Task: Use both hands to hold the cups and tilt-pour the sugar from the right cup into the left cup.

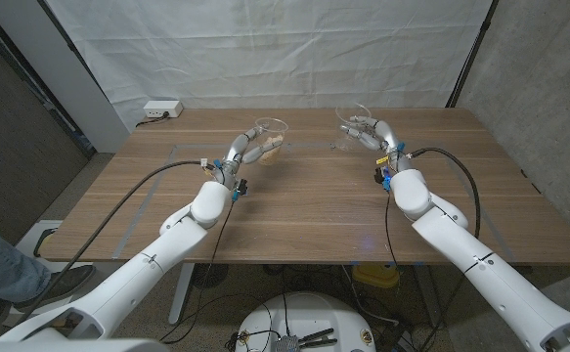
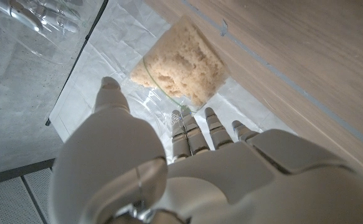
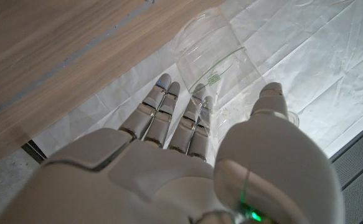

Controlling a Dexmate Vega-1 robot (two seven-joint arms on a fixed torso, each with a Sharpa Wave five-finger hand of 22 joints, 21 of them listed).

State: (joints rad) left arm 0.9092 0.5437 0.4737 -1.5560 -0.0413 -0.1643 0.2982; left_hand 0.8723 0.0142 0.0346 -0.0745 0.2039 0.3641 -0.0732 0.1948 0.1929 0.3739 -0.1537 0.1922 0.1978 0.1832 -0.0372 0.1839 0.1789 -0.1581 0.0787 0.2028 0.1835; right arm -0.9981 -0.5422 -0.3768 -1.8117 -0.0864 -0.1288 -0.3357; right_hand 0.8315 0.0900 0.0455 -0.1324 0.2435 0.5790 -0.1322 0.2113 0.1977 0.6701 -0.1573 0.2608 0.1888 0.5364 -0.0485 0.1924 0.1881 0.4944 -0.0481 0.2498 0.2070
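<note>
Both arms reach in from the near edge of the table [image 1: 314, 210] toward its far edge, each hand lifted off the wood with a clear plastic cup in it.

The left hand [image 1: 241, 150] grasps the left cup [image 1: 271, 135] from the side — fingers [image 2: 193, 134] curled round one wall, thumb on the other. This cup stands roughly upright, left of the table's middle and near the far edge, and the brown sugar [image 2: 184, 65] lies heaped in it, a tan mass behind the clear wall. The left forearm runs up from the near-left corner, elbow bent.

The right hand [image 1: 374, 132] holds the right cup [image 1: 355, 119] the same way — fingers [image 3: 193, 121] along one side, thumb across from them. This cup is held roughly upright, its mouth facing up, and looks clear through with no sugar visible inside. It hangs above the far edge, right of the middle. The cups are well apart, with bare wood between them.

A white power strip [image 1: 161, 110] sits beyond the far-left corner, against the white backdrop [image 1: 285, 49].
</note>
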